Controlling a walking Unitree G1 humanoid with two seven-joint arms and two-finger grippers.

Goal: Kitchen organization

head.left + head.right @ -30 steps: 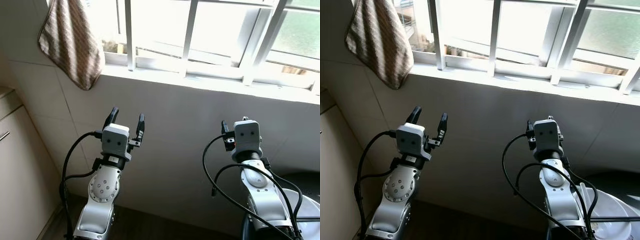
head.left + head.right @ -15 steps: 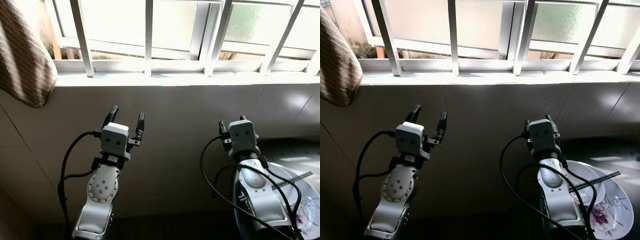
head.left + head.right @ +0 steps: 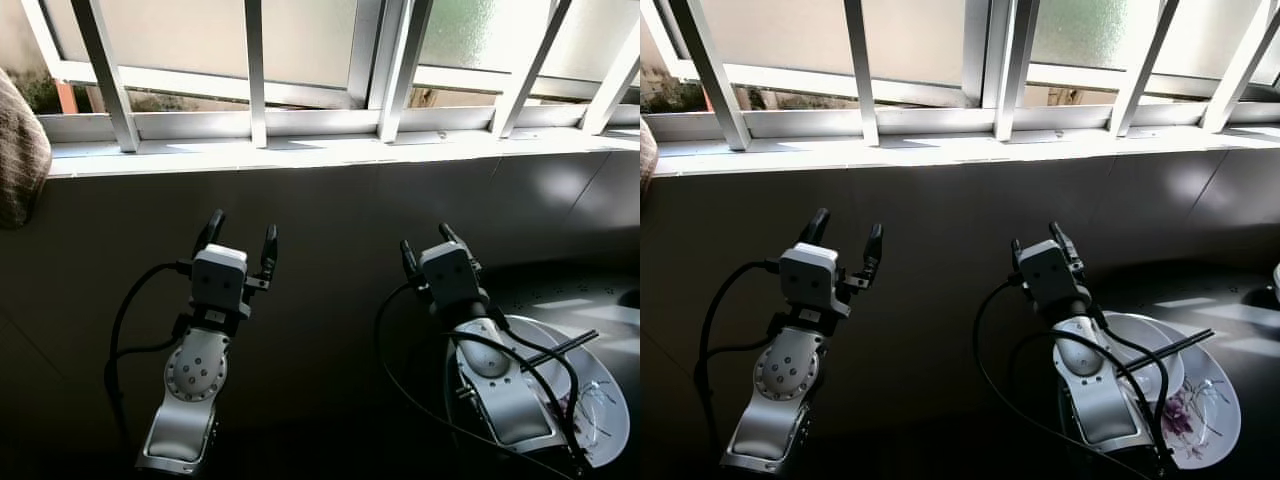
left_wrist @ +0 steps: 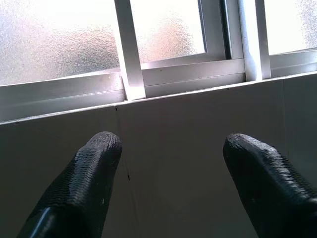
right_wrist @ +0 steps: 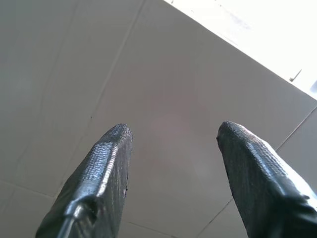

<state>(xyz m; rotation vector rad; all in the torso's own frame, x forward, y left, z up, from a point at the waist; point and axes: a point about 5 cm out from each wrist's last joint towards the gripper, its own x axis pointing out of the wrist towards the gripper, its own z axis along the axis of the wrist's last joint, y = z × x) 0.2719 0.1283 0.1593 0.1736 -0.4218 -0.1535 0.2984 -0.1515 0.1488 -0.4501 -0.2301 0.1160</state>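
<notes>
Where the shade lies deepest, low on the robot's right, the dark bench [image 3: 600,290] can barely be told from the wall, and its edges are lost. Part of a white plate [image 3: 1212,420] with a purple flower print sits there, half hidden behind the right arm; a white bowl [image 3: 1160,350] rests on it, and a pair of dark chopsticks [image 3: 1175,347] lies across the bowl's rim. At the left edge of the left eye view a brown striped towel [image 3: 18,150] is cut off by the frame.

Ahead stands a pale tiled wall [image 3: 330,230], mostly in shadow, topped by a sunlit white sill [image 3: 300,150]. Above it a window with frosted panes [image 3: 920,40] is crossed by white bars [image 3: 255,70].

Both arms are raised before the wall. The left claw [image 3: 238,238] points up toward the sill, its fingers [image 4: 89,183] spread apart with nothing between them. The right claw [image 3: 1038,242] also faces the tiles, its fingers [image 5: 106,173] apart and empty, near the plate but not touching it
</notes>
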